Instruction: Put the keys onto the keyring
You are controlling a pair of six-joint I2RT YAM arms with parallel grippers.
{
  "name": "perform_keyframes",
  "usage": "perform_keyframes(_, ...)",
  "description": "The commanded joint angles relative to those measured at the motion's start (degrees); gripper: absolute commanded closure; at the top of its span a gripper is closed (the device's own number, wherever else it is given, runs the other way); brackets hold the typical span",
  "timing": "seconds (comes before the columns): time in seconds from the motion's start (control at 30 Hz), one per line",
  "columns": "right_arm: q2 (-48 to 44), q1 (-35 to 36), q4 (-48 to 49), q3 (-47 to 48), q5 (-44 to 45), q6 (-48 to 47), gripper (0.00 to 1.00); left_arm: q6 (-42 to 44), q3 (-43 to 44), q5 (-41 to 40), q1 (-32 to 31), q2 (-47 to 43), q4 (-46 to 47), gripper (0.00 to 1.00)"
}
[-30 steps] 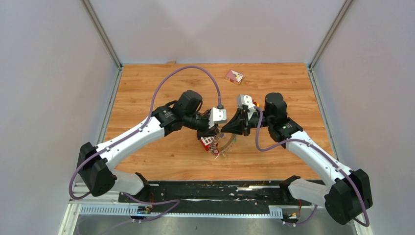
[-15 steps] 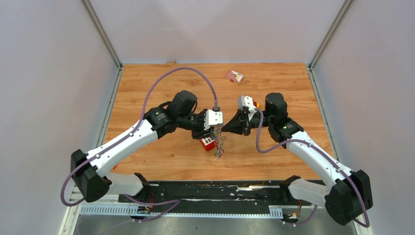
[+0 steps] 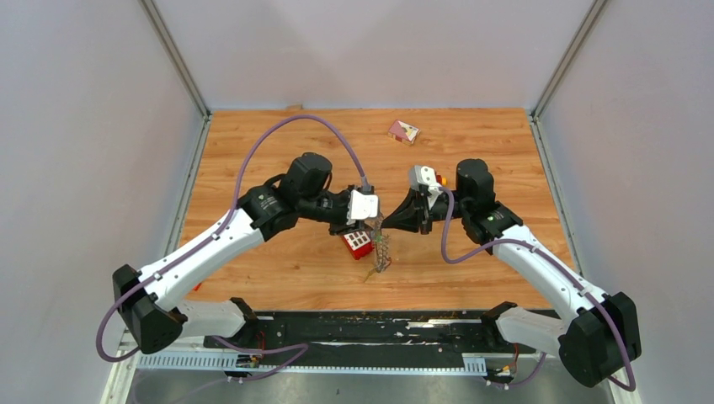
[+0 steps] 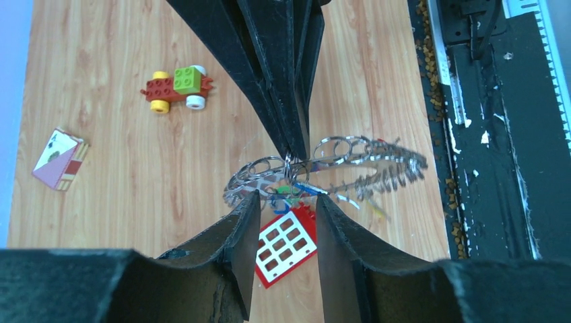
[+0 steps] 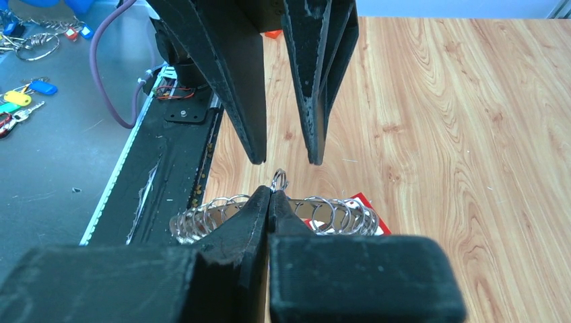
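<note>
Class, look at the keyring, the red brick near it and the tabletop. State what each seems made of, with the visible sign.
The keyring: likely polished metal; its silvery loops throw bright glints. The red brick: apparently moulded plastic, smooth; even red colour, crisp white grid. The tabletop: wood or wood-look laminate, satin finish; grain lines show, but which one cannot be told.

The keyring [image 4: 367, 156] is silvery grey, the brick [image 4: 286, 243] red with a white grid, the toy car [image 4: 176, 87] red, green and yellow, the table [image 4: 101, 202] pale orange wood-grain.
</note>
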Motion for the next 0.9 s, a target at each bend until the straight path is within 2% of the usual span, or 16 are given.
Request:
perform_keyframes(0.0,-0.7,-0.3,2.2,3.0,-2.6,-1.2,1.0,-0.4,2.5,3.5,-0.2,1.8,2.4,0.57)
perform_keyframes(0.37,-0.5,-0.2,2.2,2.9,-2.5,-1.3,1.0,-2.9,2.2,5.6,-0.2,3.6,4.0,0.64)
perform_keyframes(0.53,-0.7,-0.2,2.1,2.8,-2.3,-1.4,1.0,-3.3,2.0,6.1,-0.2,4.3,3.9,0.78)
perform_keyframes(0.73,-0.7,-0.2,1.8,2.8,-2.2,-1.8,1.0,-3.0,1.6,4.8,-0.2,3.8,3.5,0.87)
perform_keyframes(0.87,-0.6,-0.3,1.6,2.7,-2.1,-2.1,1.0,-2.7,1.0,4.1,-0.2,2.8,3.4,0.98)
